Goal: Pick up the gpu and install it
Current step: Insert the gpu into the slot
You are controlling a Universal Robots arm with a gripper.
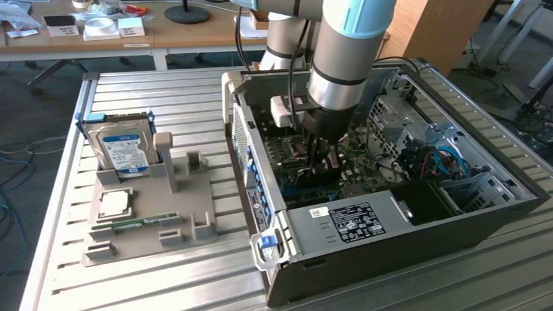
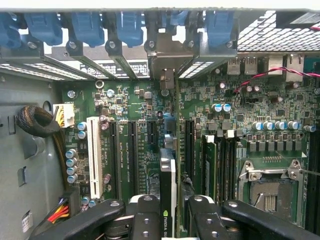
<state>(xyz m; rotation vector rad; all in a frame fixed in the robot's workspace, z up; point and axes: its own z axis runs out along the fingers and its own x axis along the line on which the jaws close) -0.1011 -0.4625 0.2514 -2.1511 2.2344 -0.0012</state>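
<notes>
Gripper point(image 2: 169, 210) is down inside the open PC case point(image 1: 484, 223), jaws clamped on the gpu point(image 2: 168, 200), which the wrist view shows edge-on at bottom centre, standing upright over the motherboard point(image 2: 145, 107); its silver bracket point(image 2: 168, 60) runs up toward the rear slot openings w/ blue latches point(image 2: 130, 25) at top of frame. To seat it well, I'd judge the card edge must stay parallel to and right over the long black PCIe slot, not the white slot point(image 2: 93, 155) at centre-left, bracket lined up w/ its rear opening, then press straight down, no tilt. In the exterior view the hard drive point(image 1: 121, 146) stands in the gray fixture point(image 1: 186, 207) at mid-left, well clear.
</notes>
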